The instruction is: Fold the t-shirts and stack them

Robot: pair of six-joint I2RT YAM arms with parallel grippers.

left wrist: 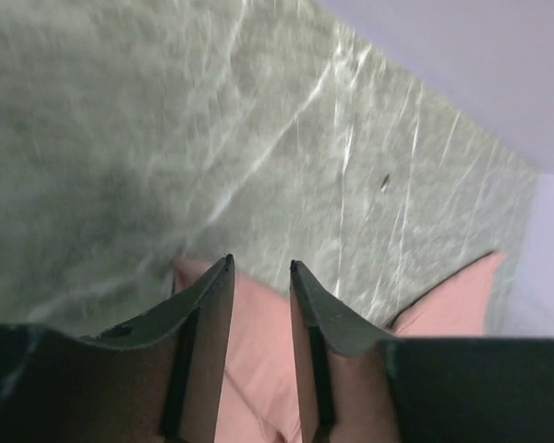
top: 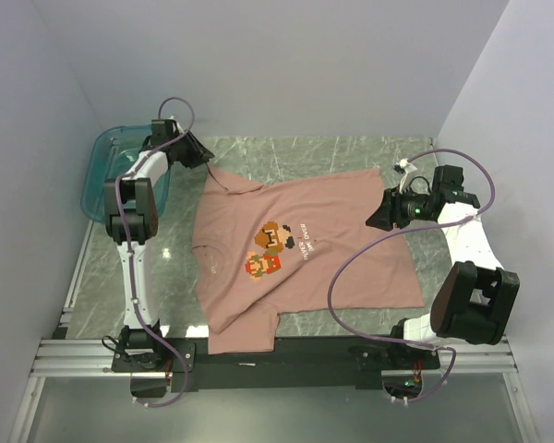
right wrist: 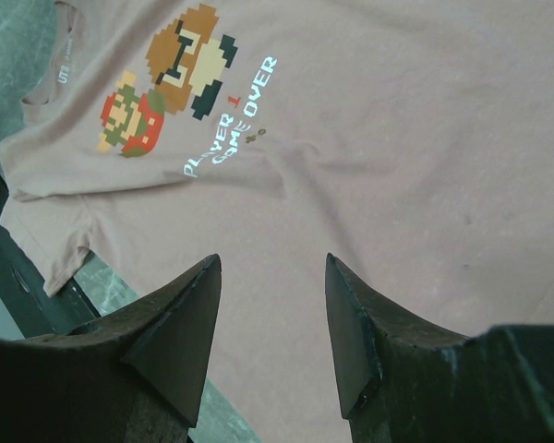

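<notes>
One dusty-pink t-shirt (top: 295, 268) lies spread flat, print up, on the marble table (top: 351, 157). Its pixel character and white text (top: 270, 247) sit at the chest and also show in the right wrist view (right wrist: 175, 74). My left gripper (top: 203, 159) is at the shirt's far-left sleeve tip. In the left wrist view the gripper (left wrist: 260, 266) has its jaws a little apart, with pink sleeve cloth (left wrist: 258, 341) showing between them. My right gripper (top: 380, 214) hovers over the shirt's right part. In its wrist view it (right wrist: 272, 263) is partly open and empty above the cloth (right wrist: 397, 120).
A teal translucent tray (top: 97, 180) stands at the far left, just behind the left arm. White walls close in the back and both sides. A metal rail (top: 277, 355) runs along the near edge. The shirt's near sleeve hangs over that edge.
</notes>
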